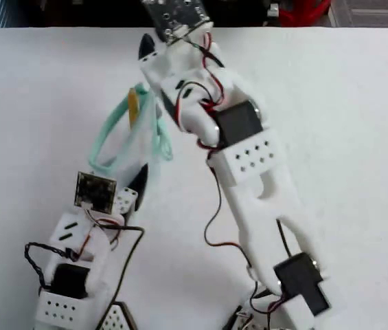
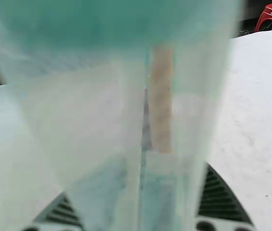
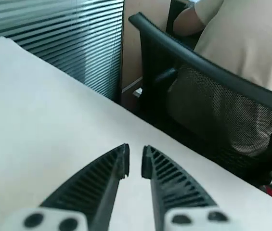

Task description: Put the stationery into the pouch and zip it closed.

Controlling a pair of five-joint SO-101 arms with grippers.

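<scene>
The pouch (image 1: 126,137) is translucent with teal edges and lies crumpled left of the table's middle. A yellowish stick of stationery (image 1: 133,106) shows through its far end. My left gripper (image 1: 141,180) sits at the pouch's near end, shut on it. In the left wrist view the pouch (image 2: 102,120) hangs right in front of the camera between the two black fingers (image 2: 218,195), with the tan stick (image 2: 161,101) inside. My right gripper (image 1: 145,48) is beyond the pouch near the table's far edge. Its jaws (image 3: 135,161) are nearly together with nothing between them.
The right arm (image 1: 248,158) stretches diagonally across the table from the near right. Its red and black wires (image 1: 214,227) hang loose beside it. Beyond the far table edge stand a black mesh chair (image 3: 208,82) and window blinds (image 3: 68,33). White tabletop (image 1: 345,103) extends right.
</scene>
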